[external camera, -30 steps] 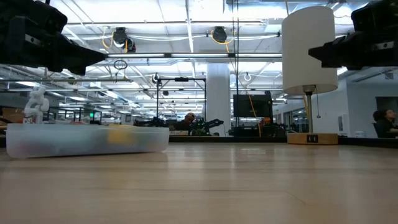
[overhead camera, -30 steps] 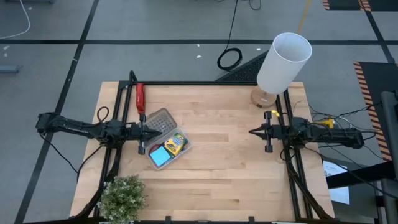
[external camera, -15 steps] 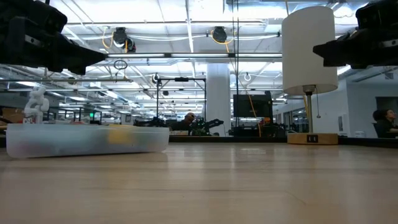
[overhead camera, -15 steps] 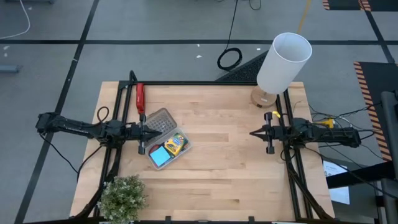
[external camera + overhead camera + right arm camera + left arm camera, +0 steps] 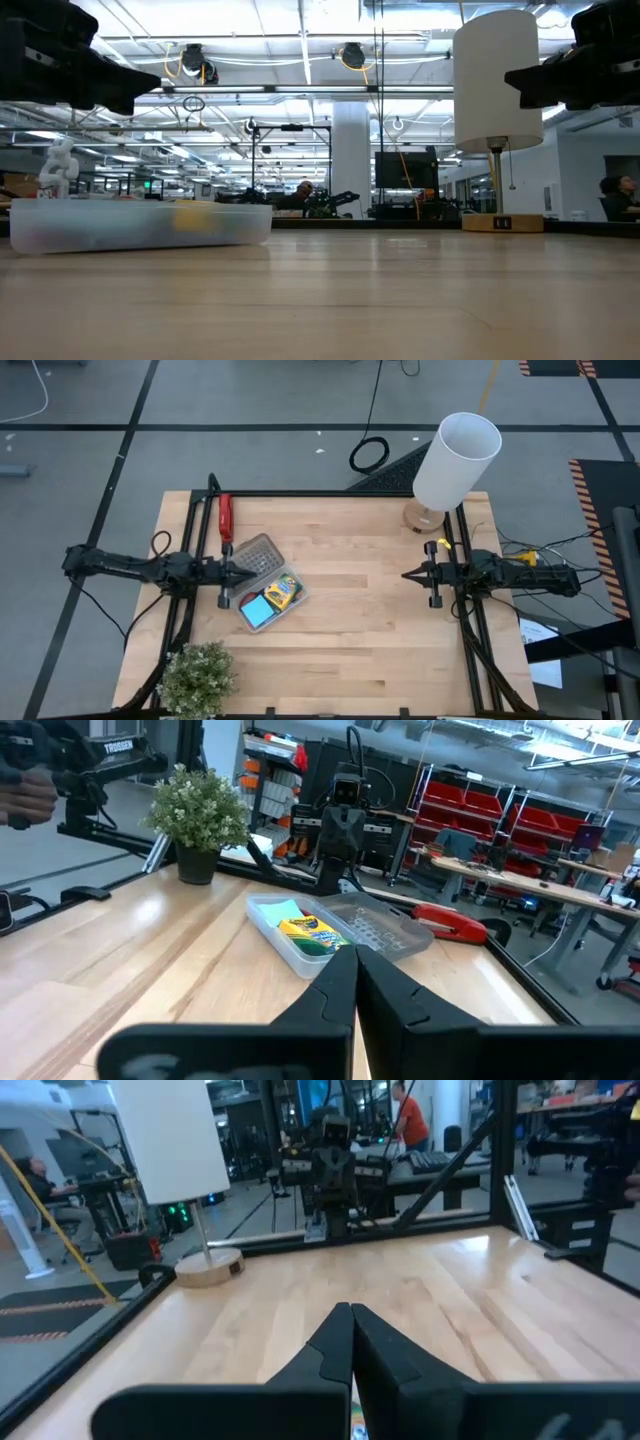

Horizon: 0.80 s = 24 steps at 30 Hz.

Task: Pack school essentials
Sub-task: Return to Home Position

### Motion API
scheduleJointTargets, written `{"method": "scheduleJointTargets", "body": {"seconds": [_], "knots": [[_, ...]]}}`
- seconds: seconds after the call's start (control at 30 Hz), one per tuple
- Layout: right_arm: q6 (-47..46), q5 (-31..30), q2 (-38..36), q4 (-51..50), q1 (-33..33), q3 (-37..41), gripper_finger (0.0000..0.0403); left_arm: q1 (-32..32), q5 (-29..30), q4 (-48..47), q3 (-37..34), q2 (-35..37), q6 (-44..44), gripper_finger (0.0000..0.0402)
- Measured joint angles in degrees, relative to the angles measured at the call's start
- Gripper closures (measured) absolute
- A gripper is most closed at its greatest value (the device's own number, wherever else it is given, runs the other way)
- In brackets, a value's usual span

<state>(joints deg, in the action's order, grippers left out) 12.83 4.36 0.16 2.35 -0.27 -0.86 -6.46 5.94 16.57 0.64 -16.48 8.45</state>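
The left gripper (image 5: 236,572) is pulling back slightly toward the table's left edge, fingers pressed together, empty, beside the clear plastic case (image 5: 270,592). Inside it are lying the yellow-green crayon box (image 5: 282,591) and light-blue square notepad (image 5: 257,609). The right gripper (image 5: 408,573) is hovering closed and empty.
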Motion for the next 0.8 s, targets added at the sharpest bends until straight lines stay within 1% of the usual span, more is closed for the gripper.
{"method": "scheduleJointTargets", "body": {"seconds": [0.13, 0.27, 0.47, 0.8], "knots": [[-0.15, 0.0, 0.0, 0.0, 0.0, 0.02, 0.0403, 0.0, -0.03, -3.97, -0.02, 4.53, 0.0, 0.0397], [-0.14, 0.0, 0.0, 0.0, 0.0, 0.01, 0.0403, 0.12, -0.05, -6.72, -0.02, 9.52, 2.1, 0.0399], [-0.12, -0.01, 0.01, 0.0, 0.01, 0.0, 0.0403, 2.26, -0.07, -13.19, -0.02, 16.44, 2.96, 0.0399], [-0.04, 0.0, 0.02, -0.01, 0.0, 0.02, 0.0403, 4.63, -2.72, -15.39, 0.05, 16.09, 1.88, 0.0399]]}}
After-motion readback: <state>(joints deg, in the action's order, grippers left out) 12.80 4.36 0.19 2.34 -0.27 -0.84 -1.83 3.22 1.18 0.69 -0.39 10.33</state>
